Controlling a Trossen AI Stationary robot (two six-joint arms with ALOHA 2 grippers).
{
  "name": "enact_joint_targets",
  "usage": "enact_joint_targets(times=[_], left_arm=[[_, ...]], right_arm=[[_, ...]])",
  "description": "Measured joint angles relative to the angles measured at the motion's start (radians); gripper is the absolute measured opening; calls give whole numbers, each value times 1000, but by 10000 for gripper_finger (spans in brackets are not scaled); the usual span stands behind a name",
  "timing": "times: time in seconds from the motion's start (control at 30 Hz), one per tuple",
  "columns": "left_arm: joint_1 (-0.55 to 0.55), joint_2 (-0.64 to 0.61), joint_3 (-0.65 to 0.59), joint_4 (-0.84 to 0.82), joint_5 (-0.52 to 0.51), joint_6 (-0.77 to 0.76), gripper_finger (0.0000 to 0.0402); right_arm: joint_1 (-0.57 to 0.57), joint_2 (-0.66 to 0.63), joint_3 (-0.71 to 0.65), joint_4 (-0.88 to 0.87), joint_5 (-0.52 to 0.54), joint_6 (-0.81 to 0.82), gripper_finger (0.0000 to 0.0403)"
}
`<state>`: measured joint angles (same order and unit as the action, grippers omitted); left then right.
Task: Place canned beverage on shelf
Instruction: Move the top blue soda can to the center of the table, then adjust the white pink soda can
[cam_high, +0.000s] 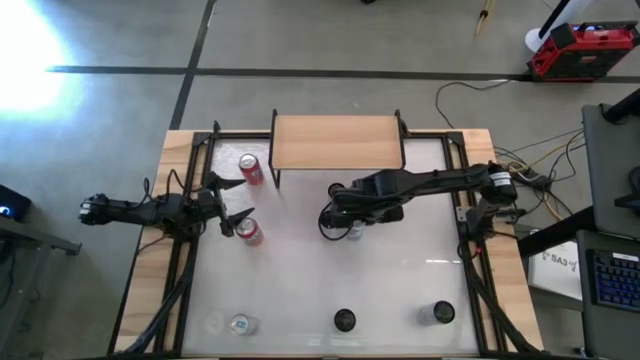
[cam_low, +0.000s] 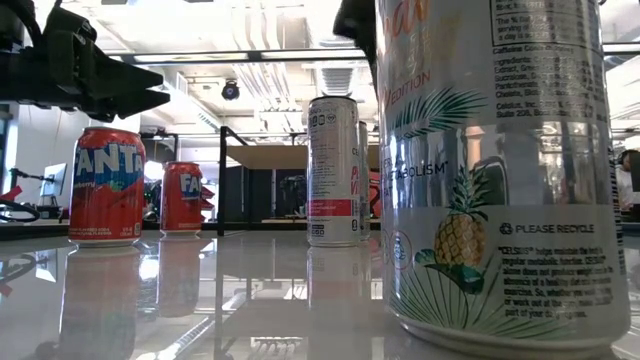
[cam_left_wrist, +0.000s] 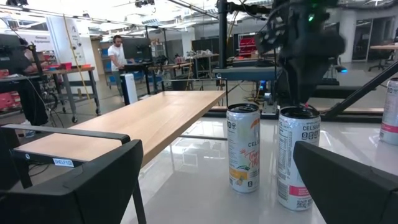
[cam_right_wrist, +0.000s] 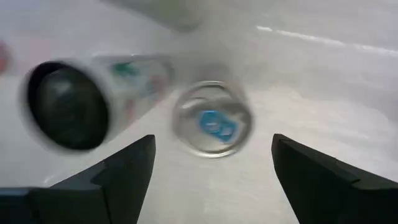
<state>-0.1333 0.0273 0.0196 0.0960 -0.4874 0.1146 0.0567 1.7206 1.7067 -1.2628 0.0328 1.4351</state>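
The white worktop (cam_high: 400, 270) carries the shelf (cam_high: 337, 142) at its far edge, its tan top bare. The right arm reaches in over the middle, its right hand (cam_high: 338, 224) pointing down with fingers parted above a silver-topped can (cam_right_wrist: 212, 118) that stands upright on the worktop, not gripped. The left hand (cam_high: 232, 203) hovers wide open and empty at the left side, between two red Fanta cans (cam_high: 249, 168). Three more cans (cam_high: 342, 320) stand along the near edge.

Two dark jointed arms, black wedge-shaped end effector fingers (cam_right_wrist: 118, 180), black cabling
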Motion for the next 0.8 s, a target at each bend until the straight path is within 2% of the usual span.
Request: enact_joint_targets(times=[0.33,0.5,0.8], left_arm=[[0,0,0,0,0,0,400],[0,0,0,0,0,0,400],[0,1,0,0,0,0,400]], right_arm=[[52,84,151,96,69,-502,304],[50,146,220,57,77,-640,304],[48,217,265,51,100,-824,304]])
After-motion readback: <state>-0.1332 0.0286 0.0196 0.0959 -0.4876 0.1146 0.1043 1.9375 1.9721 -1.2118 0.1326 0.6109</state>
